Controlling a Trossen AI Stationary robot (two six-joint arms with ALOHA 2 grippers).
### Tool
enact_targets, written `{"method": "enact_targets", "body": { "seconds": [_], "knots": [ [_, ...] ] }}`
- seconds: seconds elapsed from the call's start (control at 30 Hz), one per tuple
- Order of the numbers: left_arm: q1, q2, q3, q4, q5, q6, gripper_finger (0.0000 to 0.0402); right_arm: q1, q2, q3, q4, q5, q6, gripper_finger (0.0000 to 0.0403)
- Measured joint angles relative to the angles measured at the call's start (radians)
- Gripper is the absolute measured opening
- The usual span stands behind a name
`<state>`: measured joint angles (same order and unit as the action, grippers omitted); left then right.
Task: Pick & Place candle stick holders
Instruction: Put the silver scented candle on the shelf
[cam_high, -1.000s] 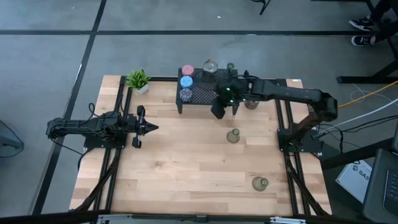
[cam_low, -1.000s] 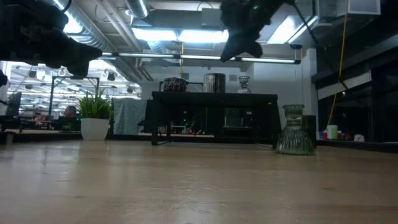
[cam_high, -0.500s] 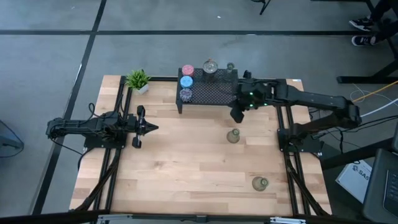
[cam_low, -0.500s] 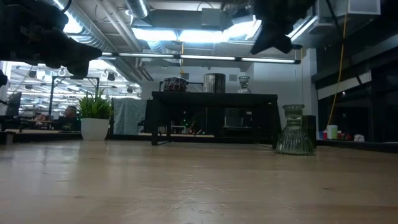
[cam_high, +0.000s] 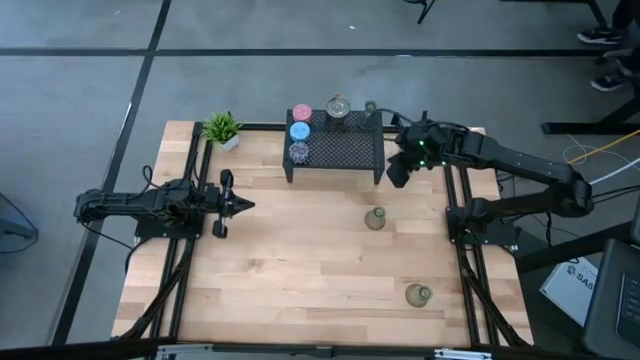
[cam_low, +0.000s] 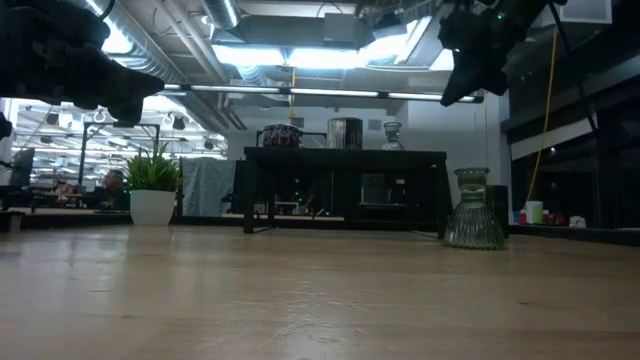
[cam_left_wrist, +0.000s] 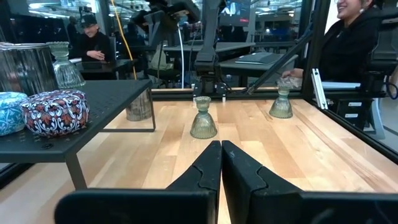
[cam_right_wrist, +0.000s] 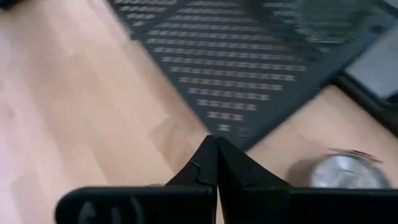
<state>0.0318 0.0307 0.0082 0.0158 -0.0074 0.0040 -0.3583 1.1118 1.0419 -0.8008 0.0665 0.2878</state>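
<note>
On the black mesh rack (cam_high: 340, 152) at the table's far side stand pink (cam_high: 302, 113), light blue (cam_high: 299, 131) and speckled round tins, a silver (cam_high: 338, 107) canister and a clear glass (cam_high: 370, 107) candle stick holder. Two olive-grey glass holders stand on their bases on the wood, one mid-table (cam_high: 375, 219) and one near the front right (cam_high: 418, 294). My right gripper (cam_high: 397, 174) hangs shut and empty, slanting down, just right of the rack. Its wrist view shows another round canister (cam_right_wrist: 339, 173) on the wood below. My left gripper (cam_high: 245, 206) waits shut at the left.
A small green potted plant (cam_high: 222, 129) stands at the far left corner. Black frame rails run along the left (cam_high: 185, 260) and right (cam_high: 465, 260) sides. Bare wood (cam_high: 300, 260) lies between the arms. People sit at desks beyond the table in the left wrist view (cam_left_wrist: 357, 37).
My right gripper, shut and empty, has swung level from above the rack's right part toward the table's right edge and now hangs just off the rack's right end. The holders have not moved.
</note>
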Motion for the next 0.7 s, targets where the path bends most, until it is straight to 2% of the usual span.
{"method": "enact_targets", "body": {
  "seconds": [0.2,0.33,0.5,0.7],
  "knots": [
    [0.000,0.000,0.000,0.000,0.000,0.000,0.0006,-0.110,-0.010,0.000,-0.043,0.019,0.000,0.0002],
    [0.000,0.000,0.000,0.000,0.000,0.000,0.0008,-0.171,0.005,0.000,-0.071,0.019,0.000,0.0017],
    [0.000,0.000,0.000,0.001,0.000,0.000,0.0006,-0.207,0.027,0.000,-0.074,0.038,-0.007,0.0060],
    [0.000,0.000,0.000,0.001,0.000,0.000,0.0008,-0.223,0.032,0.001,-0.111,0.038,-0.036,0.0133]
  ]
}}
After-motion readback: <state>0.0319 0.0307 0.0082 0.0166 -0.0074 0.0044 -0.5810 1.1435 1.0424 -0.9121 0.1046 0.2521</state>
